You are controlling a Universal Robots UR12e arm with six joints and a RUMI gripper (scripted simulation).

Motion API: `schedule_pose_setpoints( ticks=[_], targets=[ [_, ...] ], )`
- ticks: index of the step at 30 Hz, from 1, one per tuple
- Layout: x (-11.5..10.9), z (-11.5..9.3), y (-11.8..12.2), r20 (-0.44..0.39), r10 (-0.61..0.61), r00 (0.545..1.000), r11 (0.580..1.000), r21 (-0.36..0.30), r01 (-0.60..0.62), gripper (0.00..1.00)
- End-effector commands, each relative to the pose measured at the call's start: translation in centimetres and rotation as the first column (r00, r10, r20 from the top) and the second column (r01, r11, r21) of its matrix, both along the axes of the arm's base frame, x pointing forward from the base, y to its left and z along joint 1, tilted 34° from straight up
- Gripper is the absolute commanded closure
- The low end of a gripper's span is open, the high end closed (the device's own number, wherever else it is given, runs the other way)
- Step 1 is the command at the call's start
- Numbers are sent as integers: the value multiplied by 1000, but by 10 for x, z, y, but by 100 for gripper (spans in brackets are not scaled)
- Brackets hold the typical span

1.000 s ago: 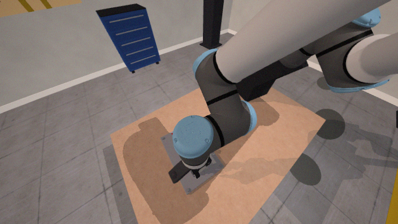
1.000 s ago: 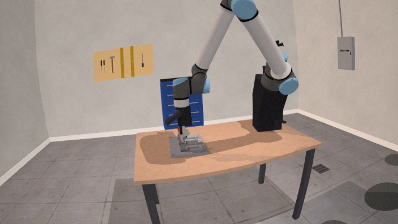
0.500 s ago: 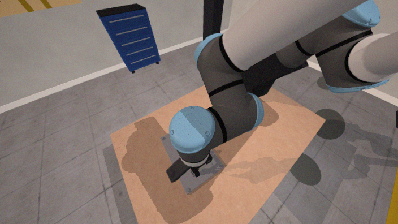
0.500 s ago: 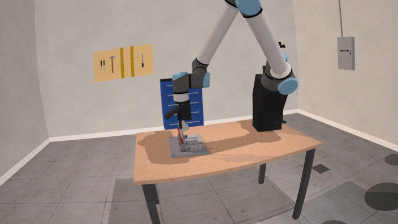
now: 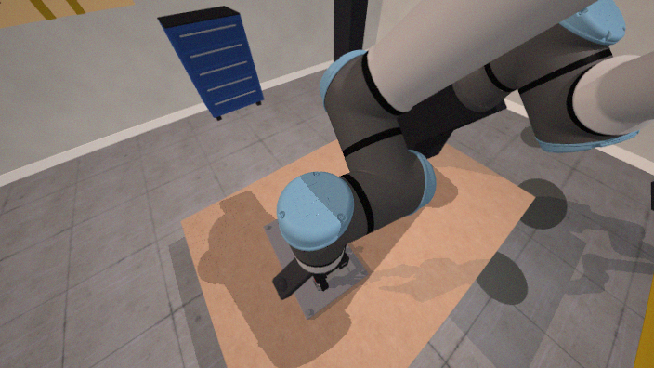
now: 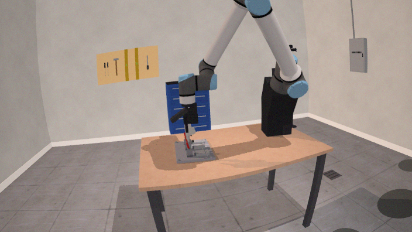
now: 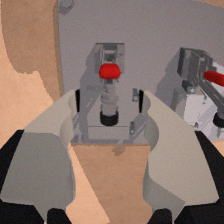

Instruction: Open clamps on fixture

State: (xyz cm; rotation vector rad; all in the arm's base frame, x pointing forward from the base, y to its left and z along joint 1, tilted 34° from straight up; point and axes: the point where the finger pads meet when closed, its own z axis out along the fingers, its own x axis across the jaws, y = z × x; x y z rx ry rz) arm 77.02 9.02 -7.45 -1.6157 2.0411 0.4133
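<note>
The grey fixture plate (image 7: 135, 45) lies on the wooden table (image 6: 231, 158) and also shows in the exterior view (image 6: 194, 152). One clamp with a red-tipped handle (image 7: 110, 70) stands upright in the middle of the wrist view. A second clamp with a red handle (image 7: 214, 77) sits to its right, holding a light part. My gripper (image 7: 109, 91) hangs just above the plate, its two fingers partly apart on either side of the first clamp's lever, not pressing on it. In the top view the wrist hides most of the fixture (image 5: 325, 279). The third clamp is hidden.
A blue drawer cabinet (image 6: 190, 108) stands behind the table by the wall. The black robot pedestal (image 6: 276, 108) stands on the table's back right. The fixture sits near the table's left edge.
</note>
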Motion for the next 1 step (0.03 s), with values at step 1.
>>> schedule_pose_setpoints(
  ticks=[1],
  targets=[
    [0, 1, 0, 1, 0, 1000, 1000, 0, 0, 72]
  ],
)
